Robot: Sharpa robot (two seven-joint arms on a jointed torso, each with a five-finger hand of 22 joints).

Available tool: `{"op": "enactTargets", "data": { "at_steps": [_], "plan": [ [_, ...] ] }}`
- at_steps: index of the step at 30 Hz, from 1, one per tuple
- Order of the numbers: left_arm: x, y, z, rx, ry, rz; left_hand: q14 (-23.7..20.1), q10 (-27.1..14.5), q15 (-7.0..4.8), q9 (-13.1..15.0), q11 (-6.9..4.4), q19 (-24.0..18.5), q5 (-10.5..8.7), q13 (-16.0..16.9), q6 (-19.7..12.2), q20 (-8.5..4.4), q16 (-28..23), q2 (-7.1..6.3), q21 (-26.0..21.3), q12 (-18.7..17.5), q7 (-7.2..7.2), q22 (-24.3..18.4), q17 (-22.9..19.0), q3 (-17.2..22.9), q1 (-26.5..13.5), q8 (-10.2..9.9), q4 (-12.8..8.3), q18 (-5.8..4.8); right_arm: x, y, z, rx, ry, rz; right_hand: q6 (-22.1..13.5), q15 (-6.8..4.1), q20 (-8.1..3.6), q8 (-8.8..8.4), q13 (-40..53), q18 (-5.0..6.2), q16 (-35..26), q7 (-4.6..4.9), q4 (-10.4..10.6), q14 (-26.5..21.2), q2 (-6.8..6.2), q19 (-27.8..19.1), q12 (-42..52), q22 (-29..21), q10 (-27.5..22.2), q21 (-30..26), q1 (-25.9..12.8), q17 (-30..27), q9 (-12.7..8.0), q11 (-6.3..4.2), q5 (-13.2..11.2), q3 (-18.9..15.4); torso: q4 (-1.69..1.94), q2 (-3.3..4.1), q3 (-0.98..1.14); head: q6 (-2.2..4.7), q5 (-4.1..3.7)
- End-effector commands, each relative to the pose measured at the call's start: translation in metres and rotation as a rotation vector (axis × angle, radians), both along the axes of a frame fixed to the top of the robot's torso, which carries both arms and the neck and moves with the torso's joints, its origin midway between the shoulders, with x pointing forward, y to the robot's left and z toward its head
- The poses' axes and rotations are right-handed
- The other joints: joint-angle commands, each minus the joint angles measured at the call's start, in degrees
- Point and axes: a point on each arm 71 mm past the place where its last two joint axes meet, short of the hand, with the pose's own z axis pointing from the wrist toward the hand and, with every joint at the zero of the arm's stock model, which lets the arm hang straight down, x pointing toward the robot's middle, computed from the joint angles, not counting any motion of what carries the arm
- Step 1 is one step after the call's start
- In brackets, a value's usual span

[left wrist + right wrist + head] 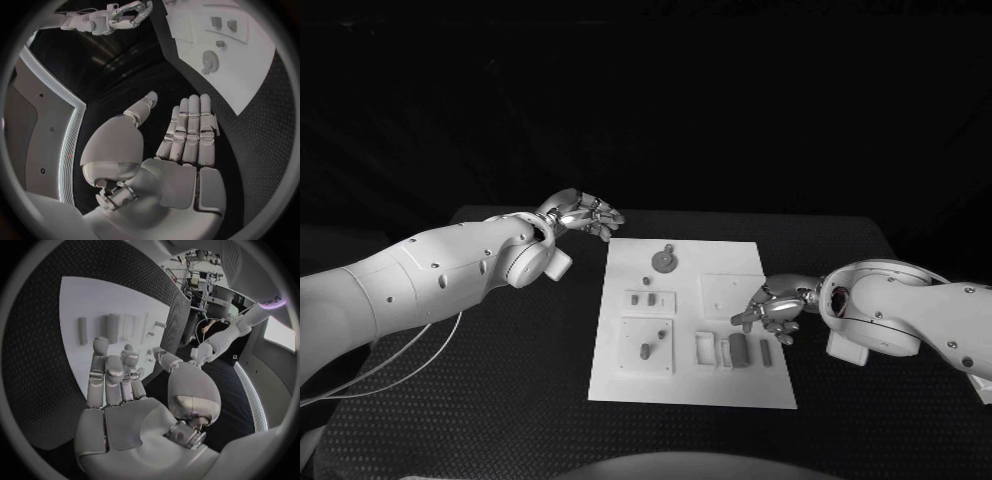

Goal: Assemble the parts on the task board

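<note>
The white task board (718, 256) lies in the middle of the black table. On it are a round grey part with a stem (666, 261), small pegs (642, 298), another peg (646, 350) and upright bars (737, 349). My left hand (584, 215) hovers off the board's far left corner, fingers straight and holding nothing (187, 135); the round part (209, 61) lies ahead of it. My right hand (773, 312) hangs over the board's right edge, just beyond the bars, with bent empty fingers (119, 385). The bars (112, 327) stand in front of its fingertips.
A raised square plate (730, 290) sits on the board near my right hand. Bare black table (516, 380) stretches left of the board and in front of it. The table's far edge (733, 212) runs behind the board.
</note>
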Motion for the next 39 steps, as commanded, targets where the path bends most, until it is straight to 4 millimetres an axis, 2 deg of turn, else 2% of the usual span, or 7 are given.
{"op": "enactTargets", "data": {
  "at_steps": [1, 7, 14, 20, 26, 34, 39],
  "plan": [
    [0.0, -0.004, 0.001, -0.023, -0.007, -0.023, 0.2, 0.0, 0.28, 0.1, 0.03, 0.1, 0.05, 0.1, 0.0, 0.2, -0.3, 0.02, -0.3, 0.0, -0.13, 0.1, 0.1, 0.0, -0.8, 0.2, 0.3, 0.47, -0.005, -0.003, -0.008, -0.068, 0.081, -0.009, 0.9, -0.67, -0.36, 0.05, 0.2, 1.18, 0.6, 0.32, 0.5, 1.1, -0.24, 0.2, 0.5, 1.5, -0.7, 0.5, -1.1, 0.4, 0.3, -1.21, -0.1, 0.2, -0.07, -0.11, -0.04, -0.17, -0.24],
    [-0.001, -0.005, 0.001, -0.024, -0.006, -0.026, 0.2, -0.1, 0.31, 0.2, 0.07, 0.0, 0.05, 0.2, -0.1, 0.22, -0.4, -0.01, -0.3, -0.1, -0.15, 0.1, 0.2, -0.2, -0.9, 0.2, 0.4, 0.46, -0.002, -0.005, -0.016, -0.149, 0.046, -0.012, 1.4, -0.85, -0.78, -0.42, 0.4, 1.18, 1.8, 0.13, 1.0, 2.1, -0.86, 0.3, 1.1, 1.4, -0.3, 1.6, -4.1, 2.0, 0.8, -1.41, -0.1, 0.6, 0.06, -0.05, -0.15, -0.36, -0.58],
    [-0.001, -0.003, 0.001, -0.024, -0.006, -0.026, 0.2, -0.1, 0.32, 0.2, 0.09, 0.0, 0.05, 0.3, -0.1, 0.23, -0.6, 0.02, -0.4, -0.1, -0.17, 0.1, 0.4, -0.2, -1.0, 0.2, 0.4, 0.46, 0.002, -0.006, -0.021, -0.201, 0.02, -0.012, 1.8, -0.94, -0.93, -0.75, 0.3, 1.18, 2.1, 0.03, 1.2, 2.2, -1.26, 0.1, 1.2, 1.4, -0.2, 2.0, -5.7, 1.9, 1.1, -1.49, -0.1, 1.2, 0.06, 0.0, -0.09, -0.72, -0.5],
    [-0.001, -0.004, 0.001, -0.026, -0.005, -0.029, 0.2, -0.2, 0.32, 0.2, 0.1, 0.0, 0.05, 0.4, -0.1, 0.23, -0.6, 0.03, -0.4, -0.2, -0.19, 0.1, 0.4, -0.2, -1.1, 0.2, 0.5, 0.47, -0.001, 0.0, -0.036, -0.212, 0.034, 0.0, 1.8, -0.94, -0.96, -0.97, 0.2, 1.18, 1.9, 0.04, 1.0, 1.9, -1.08, 0.0, 1.2, 1.4, -0.3, 2.2, -6.1, 1.4, 1.2, -1.48, -0.1, 1.4, 0.03, -0.01, -0.05, -0.95, -0.35],
    [-0.002, -0.005, 0.001, -0.028, -0.002, -0.036, 0.2, -0.2, 0.33, 0.2, 0.1, 0.0, 0.05, 0.4, -0.1, 0.24, -0.7, 0.05, -0.5, -0.2, -0.2, 0.1, 0.5, -0.3, -1.1, 0.2, 0.5, 0.47, -0.003, 0.01, -0.048, -0.218, 0.052, 0.018, 1.7, -0.9, -0.95, -1.26, 0.2, 1.18, 1.9, 0.09, 0.3, 1.7, -0.91, -0.2, 1.1, 1.4, -0.3, 2.3, -6.3, 1.2, 1.3, -1.43, -0.2, 1.7, 0.04, 0.02, 0.06, -1.26, -0.13],
    [-0.002, -0.005, 0.001, -0.028, 0.0, -0.036, 0.2, -0.2, 0.33, 0.3, 0.1, 0.0, 0.05, 0.5, -0.1, 0.24, -0.8, 0.1, -0.5, -0.2, -0.2, 0.2, 0.6, -0.3, -1.1, 0.2, 0.6, 0.47, 0.0, 0.002, -0.06, -0.25, 0.072, 0.008, 1.3, -0.66, -0.75, -1.99, 0.0, 1.18, 1.6, 0.33, -1.4, 0.8, -0.65, -0.8, 0.9, 1.4, -0.8, 2.6, -6.8, 0.2, 1.4, -1.19, -0.2, 2.0, 0.01, -0.01, -0.08, -1.64, 0.06],
    [-0.002, -0.004, 0.001, -0.028, 0.0, -0.036, 0.2, -0.2, 0.33, 0.3, 0.1, 0.0, 0.05, 0.5, -0.2, 0.24, -0.8, 0.1, -0.5, -0.2, -0.19, 0.2, 0.6, -0.3, -1.1, 0.3, 0.6, 0.47, -0.001, 0.005, -0.063, -0.248, 0.077, 0.015, 1.3, -0.61, -0.68, -2.17, 0.0, 1.18, 1.6, 0.38, -2.1, 0.7, -0.48, -0.9, 0.9, 1.4, -0.8, 2.7, -7.1, 0.2, 1.5, -1.14, -0.2, 2.2, 0.02, -0.04, -0.06, -1.81, 0.1]
  ]
}}
